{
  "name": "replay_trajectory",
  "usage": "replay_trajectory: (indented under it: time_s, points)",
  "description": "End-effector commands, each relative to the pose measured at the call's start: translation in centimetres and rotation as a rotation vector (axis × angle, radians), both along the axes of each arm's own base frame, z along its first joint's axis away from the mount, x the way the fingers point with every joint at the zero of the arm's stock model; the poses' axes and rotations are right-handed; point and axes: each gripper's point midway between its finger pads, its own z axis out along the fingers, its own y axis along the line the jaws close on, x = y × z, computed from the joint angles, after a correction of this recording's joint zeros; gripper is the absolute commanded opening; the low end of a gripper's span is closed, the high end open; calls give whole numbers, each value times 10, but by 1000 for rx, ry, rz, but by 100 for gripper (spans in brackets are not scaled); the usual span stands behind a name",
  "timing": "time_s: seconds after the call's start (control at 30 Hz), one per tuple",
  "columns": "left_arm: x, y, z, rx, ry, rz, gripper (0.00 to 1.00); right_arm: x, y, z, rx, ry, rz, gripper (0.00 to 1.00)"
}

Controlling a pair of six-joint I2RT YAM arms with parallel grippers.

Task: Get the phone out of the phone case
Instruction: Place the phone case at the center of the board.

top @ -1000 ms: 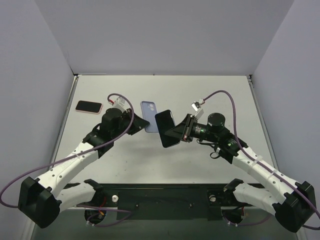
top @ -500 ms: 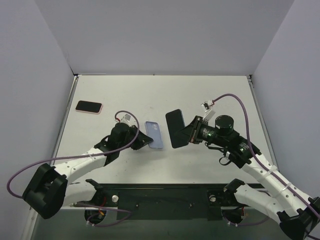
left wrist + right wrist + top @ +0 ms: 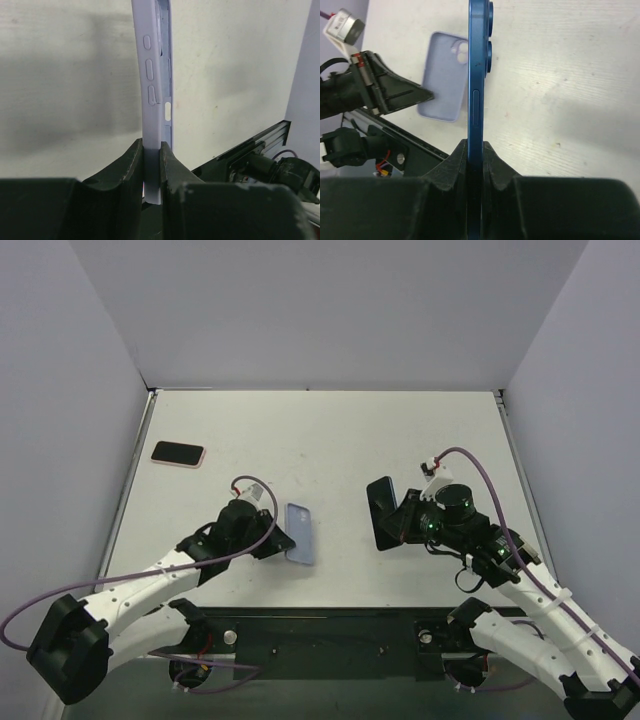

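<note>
The lilac phone case [image 3: 301,534] is empty and apart from the phone. My left gripper [image 3: 280,540] is shut on the case's edge low over the table; in the left wrist view the case [image 3: 156,85] stands edge-on between my fingers [image 3: 131,167]. The dark blue phone [image 3: 382,512] is out of the case, held by my right gripper [image 3: 398,522], which is shut on it right of centre. In the right wrist view the phone [image 3: 478,75] runs edge-on from my jaws, with the case [image 3: 445,75] and left gripper behind it.
A second phone in a pink case [image 3: 178,453] lies flat at the far left of the table. The black base rail [image 3: 330,635] runs along the near edge. Grey walls enclose the table on three sides.
Both arms have pulled back toward the near edge and apart. The left gripper brought the case down and nearer; the right gripper carried the phone right and lower.
</note>
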Motion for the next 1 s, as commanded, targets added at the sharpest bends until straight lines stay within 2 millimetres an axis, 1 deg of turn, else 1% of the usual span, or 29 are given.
replay_trajectory:
  time_s: [0.0,0.03,0.07,0.1,0.13,0.17,0.2,0.23,0.27,0.3,0.4,0.43,0.5,0.6,0.63,0.73,0.8,0.83,0.87,0.9,0.97]
  points:
    - [-35,37,-32,165,81,-39,0,5,-23,1,-86,-60,-61,0]
    - [-38,41,-31,174,81,-29,0,5,-24,1,-88,-61,-63,0]
    - [-44,49,-36,201,107,-21,0,5,-24,1,-91,-64,-62,0]
    - [-44,51,-33,201,97,-16,0,5,-24,1,-95,-63,-60,0]
    - [-49,59,-37,237,118,-5,0,5,-24,1,-95,-61,-57,0]
    - [-52,63,-35,246,118,1,0,5,-24,0,-98,-60,-57,0]
    - [-56,70,-37,273,136,12,0,5,-24,0,-99,-59,-54,0]
    - [-59,71,-37,270,141,12,0,5,-23,1,-99,-60,-50,0]
    - [-62,65,-36,232,144,-9,0,6,-23,0,-102,-57,-49,0]
    - [-65,63,-35,213,148,-10,0,5,-23,0,-102,-58,-47,0]
    - [-77,65,-44,194,195,-11,0,5,-22,2,-99,-60,-43,0]
    - [-80,61,-42,169,201,-27,0,6,-22,3,-100,-62,-45,0]
    - [-86,62,-46,162,227,-26,0,5,-23,1,-99,-60,-47,0]
    - [-90,62,-49,167,227,-28,0,4,-23,-2,-97,-56,-44,0]
    - [-88,64,-51,178,227,-19,0,4,-22,-6,-98,-46,-43,0]
    - [-86,69,-57,221,240,-1,0,3,-20,-7,-86,-42,-38,0]
    - [-89,73,-64,263,271,5,1,2,-19,-7,-79,-38,-34,0]
    - [-89,80,-68,308,288,35,2,2,-19,-7,-78,-38,-35,0]
    - [-95,83,-72,345,309,32,2,2,-19,-6,-76,-40,-35,0]
    - [-92,89,-73,385,301,56,4,2,-19,-6,-76,-42,-34,0]
    - [-94,94,-78,432,330,68,6,1,-19,-7,-77,-41,-34,0]
